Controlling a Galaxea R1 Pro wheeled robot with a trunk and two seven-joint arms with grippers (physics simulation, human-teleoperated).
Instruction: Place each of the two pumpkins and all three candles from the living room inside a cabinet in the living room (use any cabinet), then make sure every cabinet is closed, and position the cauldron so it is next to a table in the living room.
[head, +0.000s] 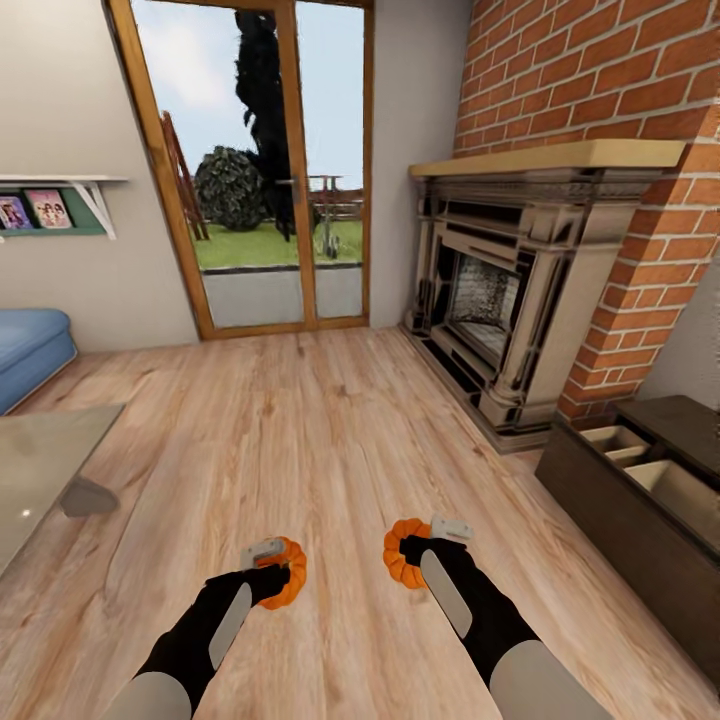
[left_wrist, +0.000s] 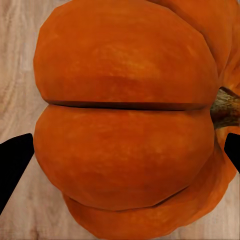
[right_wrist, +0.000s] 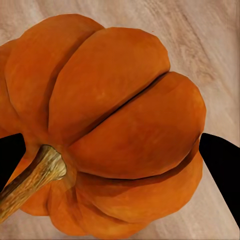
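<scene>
My two arms are grey at the upper sleeves, then black toward the wrists with a pale grey panel along each forearm, ending in small light-grey grippers with black fingertips.

Pale wood plank floor (head: 320, 430) runs to a wood-framed glass door (head: 265, 170) showing daylight, lawn and shrubs. A brick chimney wall (head: 600, 80) holds an ornate fireplace (head: 500, 290). A blue sofa (head: 30, 350) and wall shelf (head: 60, 195) sit at the left

Matt ribbed pumpkins (head: 290, 572), grainy wood floor (head: 330, 440), rough brick (head: 600, 80).
</scene>
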